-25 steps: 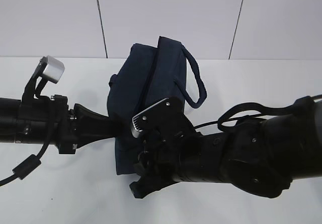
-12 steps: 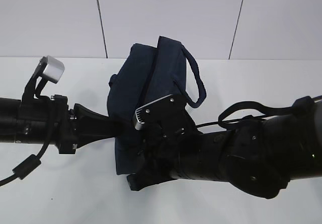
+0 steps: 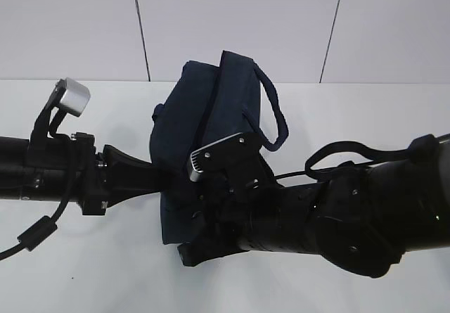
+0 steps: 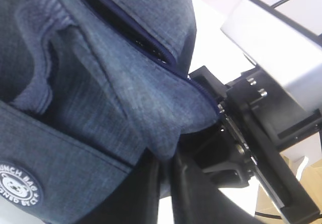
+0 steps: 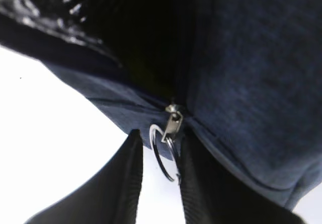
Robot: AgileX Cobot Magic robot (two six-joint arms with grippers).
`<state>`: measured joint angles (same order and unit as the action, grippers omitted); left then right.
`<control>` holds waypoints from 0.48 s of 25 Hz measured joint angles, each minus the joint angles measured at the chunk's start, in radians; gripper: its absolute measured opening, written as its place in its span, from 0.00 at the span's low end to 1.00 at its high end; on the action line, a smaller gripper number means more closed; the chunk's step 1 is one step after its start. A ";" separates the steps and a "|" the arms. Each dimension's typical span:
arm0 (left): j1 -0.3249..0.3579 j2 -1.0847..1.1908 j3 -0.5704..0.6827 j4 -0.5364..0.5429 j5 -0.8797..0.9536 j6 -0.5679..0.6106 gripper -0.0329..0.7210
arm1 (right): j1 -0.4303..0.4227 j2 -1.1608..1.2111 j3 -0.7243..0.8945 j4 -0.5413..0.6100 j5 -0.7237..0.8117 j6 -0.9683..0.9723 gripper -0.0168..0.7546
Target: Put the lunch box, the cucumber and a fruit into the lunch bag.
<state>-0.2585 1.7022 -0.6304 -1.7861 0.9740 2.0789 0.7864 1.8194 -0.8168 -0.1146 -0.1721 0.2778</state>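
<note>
Two arms meet at the lunch bag [image 3: 211, 126], which lies tilted on the white table [image 3: 365, 116] about midway along it, toward the far edge, with its loop handle [image 3: 275, 112] hanging off the right side. Nearest the camera, the right arm reaches in from the right edge, and the right gripper [image 5: 160, 178] is at the bag's near end. In the right wrist view its two dark fingers [image 5: 121, 183] stand a little apart on either side of the silver ring zipper pull [image 5: 163, 151], which hangs from the slider at the end of the zipper; the ring sits between the fingers, and whether they press on it cannot be told. Above the slider the bag gapes open onto a dark interior. On the left, the left gripper [image 3: 158, 177] comes in level from the left edge and ends at the bag's left side. In the left wrist view its fingers [image 4: 151, 194] are together, pinching a fold of the navy fabric just below the zipper line, near a round white badge [image 4: 17, 183] sewn on the bag. Behind the table is a pale panelled wall [image 3: 232, 17]
</note>
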 joint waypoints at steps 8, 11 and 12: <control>0.000 0.000 0.000 0.000 0.000 0.000 0.06 | 0.000 0.000 0.000 0.003 0.002 0.000 0.09; 0.000 0.000 0.000 0.000 0.000 0.000 0.06 | 0.000 0.000 0.000 0.003 0.002 0.000 0.05; 0.000 0.000 0.000 0.000 0.000 0.000 0.06 | 0.000 0.000 0.000 0.003 0.002 0.000 0.05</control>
<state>-0.2585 1.7022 -0.6304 -1.7861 0.9740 2.0789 0.7864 1.8194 -0.8168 -0.1113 -0.1701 0.2778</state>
